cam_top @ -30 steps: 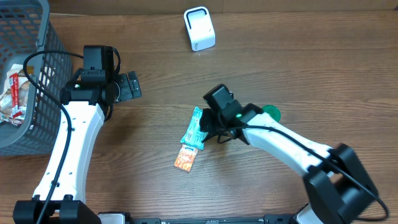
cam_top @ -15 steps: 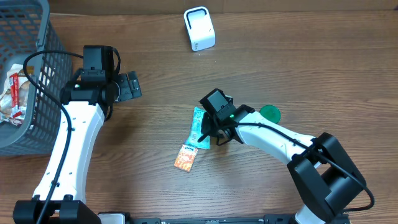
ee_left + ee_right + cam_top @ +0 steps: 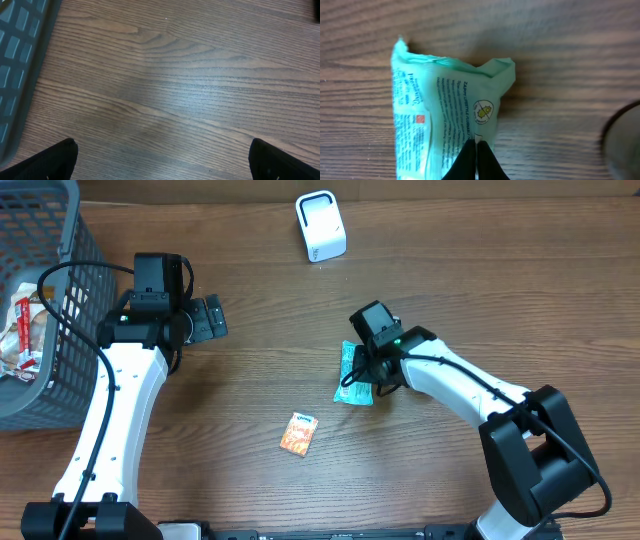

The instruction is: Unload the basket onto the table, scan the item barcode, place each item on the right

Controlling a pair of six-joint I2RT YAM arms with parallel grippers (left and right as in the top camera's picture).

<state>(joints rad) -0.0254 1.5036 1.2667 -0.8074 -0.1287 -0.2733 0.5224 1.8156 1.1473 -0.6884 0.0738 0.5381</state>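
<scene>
Teal packet now farther from orange packet, in right pincer

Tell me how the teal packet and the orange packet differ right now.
The teal packet is pale green; the orange packet is orange. The teal packet looks longer than the orange packet. The right gripper, jaws shut, pinches the teal packet; the orange packet lies free on the table. Both are flat printed wrappers.
</scene>
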